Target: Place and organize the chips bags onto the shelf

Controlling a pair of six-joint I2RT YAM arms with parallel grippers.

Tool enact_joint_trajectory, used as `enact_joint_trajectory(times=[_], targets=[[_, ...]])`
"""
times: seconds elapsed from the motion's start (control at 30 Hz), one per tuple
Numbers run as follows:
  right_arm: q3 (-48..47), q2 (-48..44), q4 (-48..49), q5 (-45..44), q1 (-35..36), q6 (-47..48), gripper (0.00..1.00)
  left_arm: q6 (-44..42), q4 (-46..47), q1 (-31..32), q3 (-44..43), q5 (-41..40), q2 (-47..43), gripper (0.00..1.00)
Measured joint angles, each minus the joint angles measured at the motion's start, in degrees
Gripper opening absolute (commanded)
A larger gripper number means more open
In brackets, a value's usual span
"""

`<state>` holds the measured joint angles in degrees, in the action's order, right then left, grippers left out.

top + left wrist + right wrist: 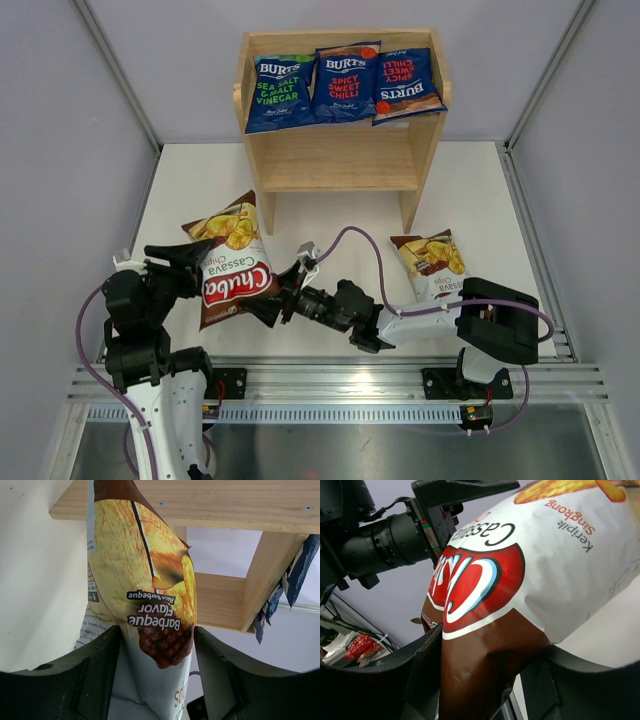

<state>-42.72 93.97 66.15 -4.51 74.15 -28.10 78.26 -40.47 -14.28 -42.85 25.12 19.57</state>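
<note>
"Top external view, near edge first: what are the 2 arms doing?"

"Both reach inward to 1 bag. The held Chuba bag (pixel 232 272) is up off the worktop (pixel 330 215) and tilted. Its chip-picture end points toward the shelf and its brown end toward the arm bases."

"Which tool has it?"

"The right tool (pixel 283 300) is clamped on the brown bottom corner. In its wrist view that brown end fills the gap between the fingers. The left tool (pixel 200 265) sits at the bag's left edge. Its wrist view shows the fingers spread wide, with the barbecue-printed part of the bag between them. I read them as parted, not pinching."

"So the bag hangs between the 2 tools?"

"Yes, left tool on 1 side, right tool on the other, in front of the shelf's left leg."

"Anything else lying nearby?"

"The second Chuba bag (pixel 432 262) lies flat and face up on the worktop. It is well to the right of the held one, just in front of the shelf's right leg and beside the right arm."

"And further back?"

"The shelf (pixel 335 160) stands at the far side of the worktop. 3 Burts bags rest side by side on its top tier. The sea salt Burts bag (pixel 281 92) is on the left and the middle Burts bag (pixel 345 82), spicy sweet chilli, is next to it. The right-hand Burts bag (pixel 408 85) is turned so its print reads upside down, and it sits slightly skewed."
</note>
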Motion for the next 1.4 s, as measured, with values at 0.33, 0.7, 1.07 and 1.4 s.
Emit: enact_joint_trajectory(times=[0.33, 0.7, 1.07, 1.4], targets=[[0.63, -3.41, -3.89, 1.18, -0.07, 4.24, 0.00, -1.62, 1.16, 0.74, 2.45, 1.05, -1.64, 0.18], [1.03, -6.01, -9.29, 1.05, -0.87, 4.94, 0.20, -2.69, 4.22, 1.07, 2.91, 1.66, -2.60, 0.00], [-0.13, -9.60, -12.74, 1.77, -1.25, -9.64, 0.79, -3.43, -0.72, 1.11, -5.97, -1.29, -2.49, 0.00], [-0.98, -10.71, -7.67, 4.79, -3.02, -22.64, 0.93, -2.99, -0.76, 1.11, -12.17, -2.36, -2.40, 0.00]])
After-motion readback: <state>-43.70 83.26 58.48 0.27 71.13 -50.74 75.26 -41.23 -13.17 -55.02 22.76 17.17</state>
